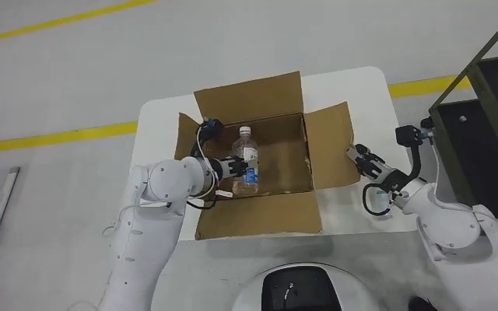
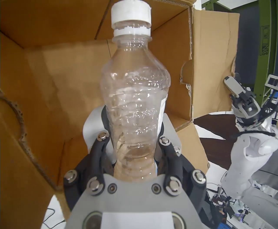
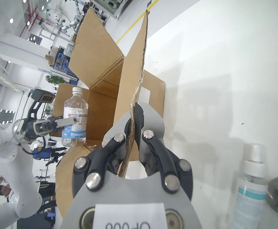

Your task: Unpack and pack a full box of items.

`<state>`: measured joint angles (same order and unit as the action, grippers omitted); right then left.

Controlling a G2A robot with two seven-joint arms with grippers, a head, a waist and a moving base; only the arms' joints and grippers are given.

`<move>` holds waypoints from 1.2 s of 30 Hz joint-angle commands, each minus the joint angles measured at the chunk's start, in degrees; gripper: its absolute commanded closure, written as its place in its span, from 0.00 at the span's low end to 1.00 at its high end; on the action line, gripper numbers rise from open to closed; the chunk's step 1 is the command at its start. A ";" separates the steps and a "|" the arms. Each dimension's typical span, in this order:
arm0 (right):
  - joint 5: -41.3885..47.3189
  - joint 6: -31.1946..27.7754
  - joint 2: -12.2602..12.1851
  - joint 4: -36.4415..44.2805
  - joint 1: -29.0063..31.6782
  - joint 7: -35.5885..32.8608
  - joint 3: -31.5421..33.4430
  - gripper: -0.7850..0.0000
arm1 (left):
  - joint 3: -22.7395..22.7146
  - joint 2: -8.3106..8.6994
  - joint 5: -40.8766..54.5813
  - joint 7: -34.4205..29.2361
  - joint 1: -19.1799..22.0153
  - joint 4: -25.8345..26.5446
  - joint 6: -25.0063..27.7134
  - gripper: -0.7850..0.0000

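A: Left tool (image 2: 130, 125) is clamped shut round the lower body of a clear bottle (image 2: 134, 86).
B: Where is the bottle?
A: Over the open cardboard box (image 1: 284, 163), lying roughly level, its white cap (image 2: 131, 17) toward the far flap (image 1: 249, 97).
B: And the right tool (image 3: 134, 118)?
A: Closed on the edge of the box's right flap (image 3: 131, 76). A spray bottle (image 3: 249, 184) rests on the desk (image 3: 206, 65) just beside that arm.
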<state>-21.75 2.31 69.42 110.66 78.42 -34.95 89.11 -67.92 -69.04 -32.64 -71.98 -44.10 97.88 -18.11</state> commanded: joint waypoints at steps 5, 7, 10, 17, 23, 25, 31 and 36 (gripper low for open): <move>2.18 -1.18 -0.39 0.31 0.23 -2.85 1.32 1.00 | 4.45 -0.70 -1.76 0.60 3.50 -3.97 -3.78 1.00; 2.20 -1.23 -0.57 0.54 0.58 -3.54 2.07 1.00 | 6.25 -0.75 -5.04 0.35 4.39 -6.39 -4.58 1.00; 2.21 -1.36 -0.79 0.91 0.99 -4.09 2.82 1.00 | 8.18 -0.93 -8.15 0.34 5.49 -9.36 -5.95 1.00; 3.12 -1.14 -1.03 1.83 1.69 -3.93 2.88 1.00 | 10.32 -1.24 -10.88 1.09 6.36 -11.84 -6.10 1.00; 3.52 -1.21 -1.27 1.76 1.72 -3.74 3.18 1.00 | 10.32 -1.24 -10.88 1.09 6.36 -11.84 -6.10 1.00; 3.62 -1.09 -1.33 1.94 1.69 -3.65 3.15 1.00 | 10.32 -1.24 -10.88 1.09 6.36 -11.84 -6.10 1.00; 3.87 -1.26 -1.52 1.76 1.62 -3.57 2.92 1.00 | 10.89 -1.38 -10.79 3.33 4.98 -12.59 -5.37 1.00; 3.99 -1.29 -1.70 1.80 1.54 -3.49 2.91 1.00 | 13.10 -1.87 -12.66 1.15 6.36 -14.58 -7.26 1.00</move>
<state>-17.80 1.00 67.75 112.44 79.97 -38.43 92.03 -55.20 -70.83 -44.97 -70.59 -38.01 83.59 -25.11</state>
